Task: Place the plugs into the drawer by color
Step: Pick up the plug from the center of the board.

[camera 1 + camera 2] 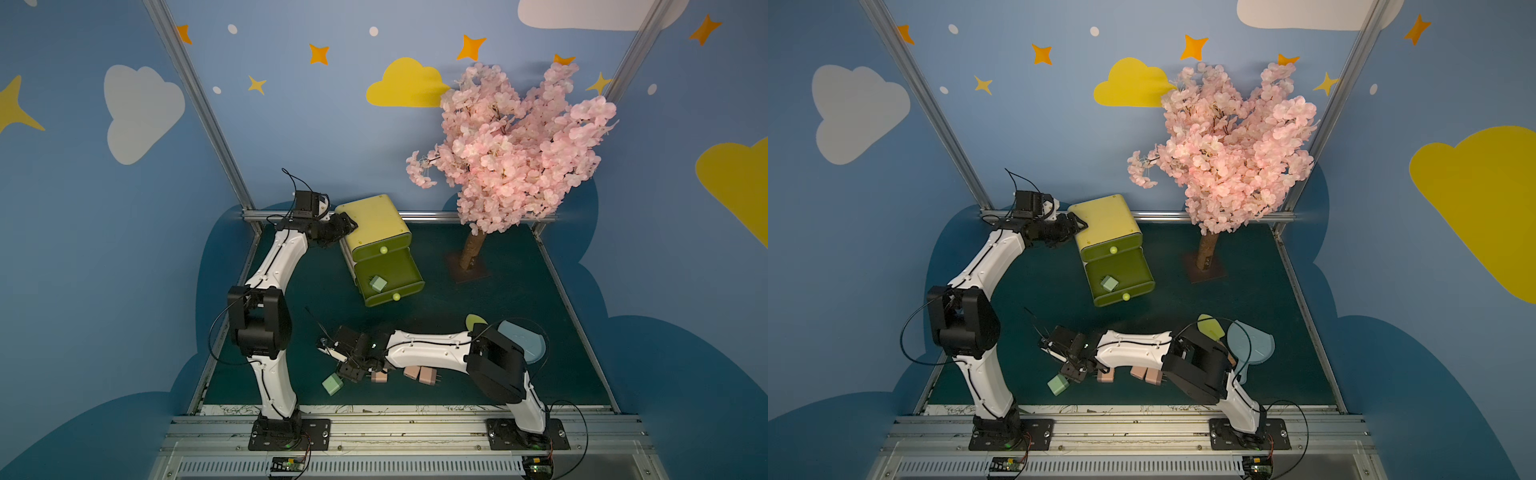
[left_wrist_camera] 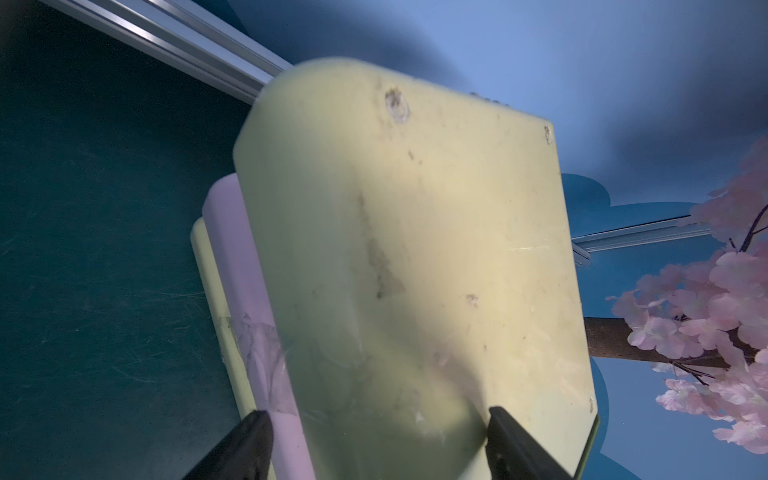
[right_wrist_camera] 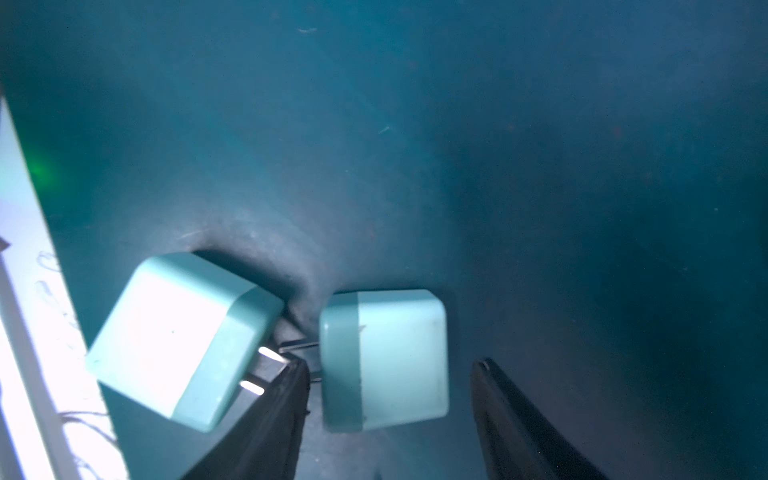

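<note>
Straddling a green plug [image 3: 384, 359], right hand [image 3: 390, 399] open, left hand [image 2: 380, 440] bracing the drawer [image 2: 415, 249], grip unclear.

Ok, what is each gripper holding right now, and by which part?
The left gripper seems to clamp the drawer by its top back corner. The right gripper holds nothing: its open jaws straddle a green plug.

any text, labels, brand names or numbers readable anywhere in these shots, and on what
None can be read.
drawer: scuffs and tape residue only, no lettering.
green plugs: plain faces in the right wrist view.
pink plugs: too small to tell.
front edge strip of the table: dark scribbles, not legible as words.
Walls: only clouds and stars, no writing.
</note>
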Robot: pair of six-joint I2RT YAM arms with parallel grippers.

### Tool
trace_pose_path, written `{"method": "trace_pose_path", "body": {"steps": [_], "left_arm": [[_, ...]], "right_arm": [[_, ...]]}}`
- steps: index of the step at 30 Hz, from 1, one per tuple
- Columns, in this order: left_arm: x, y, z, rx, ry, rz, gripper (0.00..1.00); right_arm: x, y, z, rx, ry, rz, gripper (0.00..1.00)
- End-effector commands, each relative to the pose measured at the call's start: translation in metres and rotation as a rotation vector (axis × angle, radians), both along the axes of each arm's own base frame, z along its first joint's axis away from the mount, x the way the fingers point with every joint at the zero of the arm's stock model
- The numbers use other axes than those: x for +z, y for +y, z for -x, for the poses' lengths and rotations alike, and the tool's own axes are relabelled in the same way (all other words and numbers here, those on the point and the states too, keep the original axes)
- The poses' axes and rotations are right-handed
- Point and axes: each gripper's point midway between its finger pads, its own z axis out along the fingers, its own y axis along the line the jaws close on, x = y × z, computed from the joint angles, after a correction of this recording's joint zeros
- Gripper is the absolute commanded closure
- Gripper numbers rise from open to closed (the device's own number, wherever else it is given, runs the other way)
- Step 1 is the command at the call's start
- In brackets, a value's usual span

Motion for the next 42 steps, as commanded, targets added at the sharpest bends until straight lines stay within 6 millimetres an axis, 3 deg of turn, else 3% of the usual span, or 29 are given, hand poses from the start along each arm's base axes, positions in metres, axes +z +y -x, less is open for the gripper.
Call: {"method": "trace_pose_path", "body": {"steps": [1, 11, 17, 19, 23, 32, 37, 42], "left_arm": [[-0.002, 0.002, 0.010, -0.003, 0.018, -0.024, 0.18], [-0.004, 0.002, 0.009, -0.002, 0.021, -0.026, 0.18], [-0.005, 0.002, 0.008, 0.001, 0.024, -0.026, 0.18], [-0.005, 0.003, 0.008, 0.003, 0.024, -0.022, 0.18], [-0.003, 0.005, 0.007, 0.010, 0.020, -0.022, 0.18], [-0.003, 0.006, 0.011, 0.012, 0.024, 0.001, 0.18], [-0.005, 0.006, 0.012, 0.010, 0.029, 0.010, 0.18], [-0.007, 0.006, 0.012, 0.011, 0.032, 0.008, 0.18]], "right_arm": [[-0.004, -0.004, -0.013, -0.024, -0.017, 0.028, 0.34], [-0.001, -0.020, -0.034, -0.043, -0.050, 0.046, 0.35], [0.035, -0.021, -0.026, -0.051, -0.066, -0.019, 0.34], [0.048, -0.023, -0.032, -0.161, -0.073, -0.018, 0.34], [0.065, -0.043, -0.052, -0.545, -0.022, 0.047, 0.33], [0.063, -0.038, -0.049, -0.856, 0.239, -0.001, 0.28], [0.063, -0.031, -0.045, -0.938, 0.311, -0.006, 0.24], [0.046, -0.025, -0.042, -0.964, 0.371, 0.029, 0.23]]}}
